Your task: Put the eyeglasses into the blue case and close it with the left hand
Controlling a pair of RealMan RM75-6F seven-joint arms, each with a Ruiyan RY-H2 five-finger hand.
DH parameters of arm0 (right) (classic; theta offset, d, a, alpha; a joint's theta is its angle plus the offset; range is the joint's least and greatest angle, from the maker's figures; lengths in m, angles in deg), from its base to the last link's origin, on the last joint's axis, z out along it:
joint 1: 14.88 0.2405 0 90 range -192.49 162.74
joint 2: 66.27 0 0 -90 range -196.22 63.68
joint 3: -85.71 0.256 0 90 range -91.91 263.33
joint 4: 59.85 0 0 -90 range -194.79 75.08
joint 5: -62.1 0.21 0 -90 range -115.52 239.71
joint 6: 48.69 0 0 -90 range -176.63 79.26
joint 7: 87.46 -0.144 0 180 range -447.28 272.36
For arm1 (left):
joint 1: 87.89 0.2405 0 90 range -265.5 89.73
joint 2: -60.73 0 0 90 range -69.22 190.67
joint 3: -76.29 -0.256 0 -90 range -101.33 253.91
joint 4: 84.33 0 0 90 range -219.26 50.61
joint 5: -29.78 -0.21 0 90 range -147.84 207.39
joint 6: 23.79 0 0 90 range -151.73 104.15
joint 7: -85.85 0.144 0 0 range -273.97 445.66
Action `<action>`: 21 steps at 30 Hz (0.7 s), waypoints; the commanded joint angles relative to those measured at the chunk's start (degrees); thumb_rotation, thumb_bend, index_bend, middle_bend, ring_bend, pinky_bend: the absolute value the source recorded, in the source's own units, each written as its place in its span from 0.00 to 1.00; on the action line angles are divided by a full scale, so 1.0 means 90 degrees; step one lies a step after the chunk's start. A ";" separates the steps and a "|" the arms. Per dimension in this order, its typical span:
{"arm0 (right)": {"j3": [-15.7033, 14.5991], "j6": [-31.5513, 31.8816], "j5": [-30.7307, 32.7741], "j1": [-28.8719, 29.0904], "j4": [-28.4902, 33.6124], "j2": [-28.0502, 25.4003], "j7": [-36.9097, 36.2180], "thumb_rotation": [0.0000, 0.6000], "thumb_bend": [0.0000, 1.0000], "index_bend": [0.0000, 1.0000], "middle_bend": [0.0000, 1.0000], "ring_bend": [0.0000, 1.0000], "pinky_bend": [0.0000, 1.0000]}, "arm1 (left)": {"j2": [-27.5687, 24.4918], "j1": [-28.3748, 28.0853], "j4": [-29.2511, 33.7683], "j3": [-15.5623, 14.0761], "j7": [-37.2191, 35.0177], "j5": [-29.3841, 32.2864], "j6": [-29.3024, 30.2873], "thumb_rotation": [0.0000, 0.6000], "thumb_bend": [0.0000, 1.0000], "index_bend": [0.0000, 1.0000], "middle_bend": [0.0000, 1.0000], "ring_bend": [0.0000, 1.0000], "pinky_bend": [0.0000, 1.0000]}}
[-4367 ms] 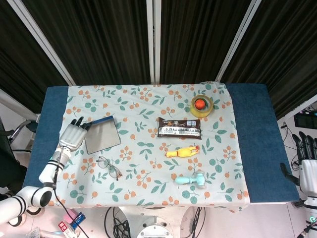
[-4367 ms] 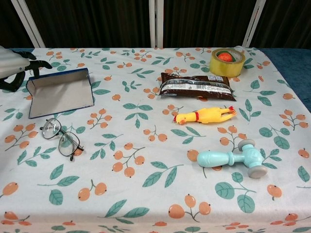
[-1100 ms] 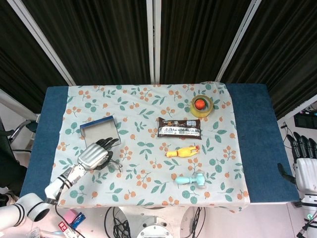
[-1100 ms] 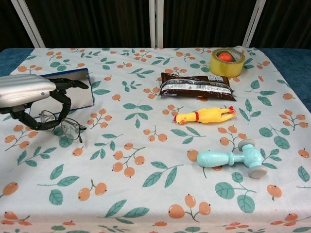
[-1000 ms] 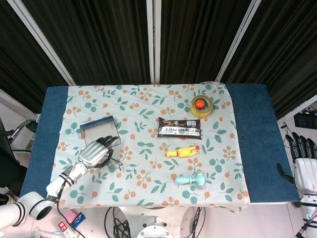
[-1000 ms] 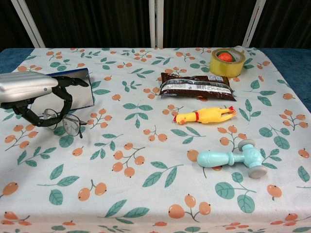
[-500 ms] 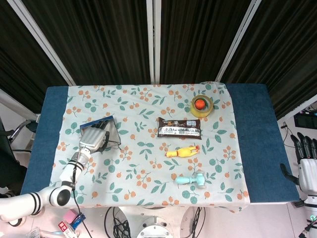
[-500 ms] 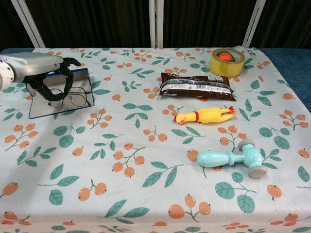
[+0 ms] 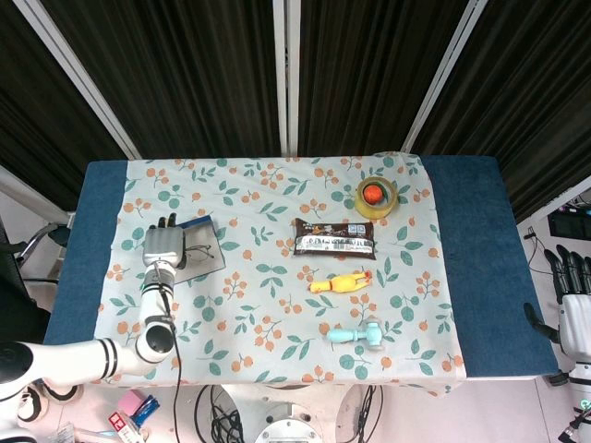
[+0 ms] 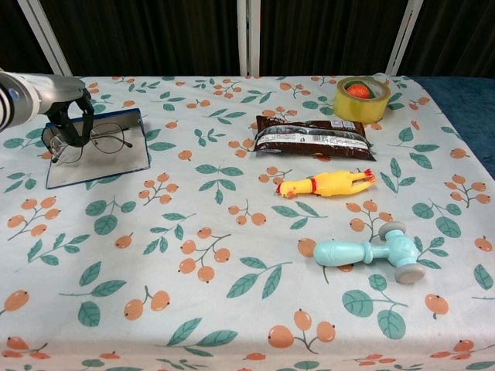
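Observation:
The open blue case (image 9: 209, 263) (image 10: 116, 164) with its grey lining lies at the table's left. Thin-framed eyeglasses (image 9: 199, 249) (image 10: 109, 141) are over the lining, and I cannot tell if they rest on it. My left hand (image 9: 162, 245) (image 10: 63, 104) is at the case's left edge, with its dark fingers (image 10: 76, 124) at the glasses' middle, by the bridge. My right hand (image 9: 574, 305) hangs off the table at the far right, fingers apart and holding nothing; the chest view does not show it.
A yellow tape roll (image 9: 376, 197) (image 10: 361, 98) with a red ball inside stands at the back right. A brown snack packet (image 9: 334, 237) (image 10: 313, 137), a rubber chicken (image 9: 340, 283) (image 10: 325, 184) and a teal toy hammer (image 9: 358, 335) (image 10: 371, 251) lie mid-table.
My left hand picked the eyeglasses up off the cloth in front of the case and carried them back over the case's lining. The right hand stayed at the side.

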 commanded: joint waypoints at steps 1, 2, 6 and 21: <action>-0.0001 -0.0025 0.0014 0.0009 0.0009 -0.0004 0.0026 1.00 0.21 0.00 0.00 0.00 0.00 | 0.0226 -0.0089 -0.0235 0.0208 -0.0053 0.0107 0.0135 1.00 0.64 0.60 0.00 0.03 0.18; 0.0000 -0.0033 0.0019 0.0013 0.0016 -0.0002 0.0035 1.00 0.21 0.00 0.00 0.00 0.00 | 0.0261 -0.0092 -0.0285 0.0243 -0.0084 0.0114 0.0131 1.00 0.64 0.60 0.00 0.03 0.18; -0.0008 -0.0057 0.0013 0.0028 0.0039 0.0013 0.0071 1.00 0.21 0.00 0.00 0.00 0.00 | 0.0431 -0.0169 -0.0605 0.0348 -0.0032 0.0219 0.0036 1.00 0.64 0.60 0.00 0.03 0.18; -0.0014 -0.0091 0.0090 -0.0002 0.0005 -0.0004 0.0025 1.00 0.22 0.00 0.00 0.00 0.00 | 0.0864 -0.0227 -0.1601 0.0263 0.0224 0.0018 -0.0244 1.00 0.64 0.54 0.00 0.03 0.18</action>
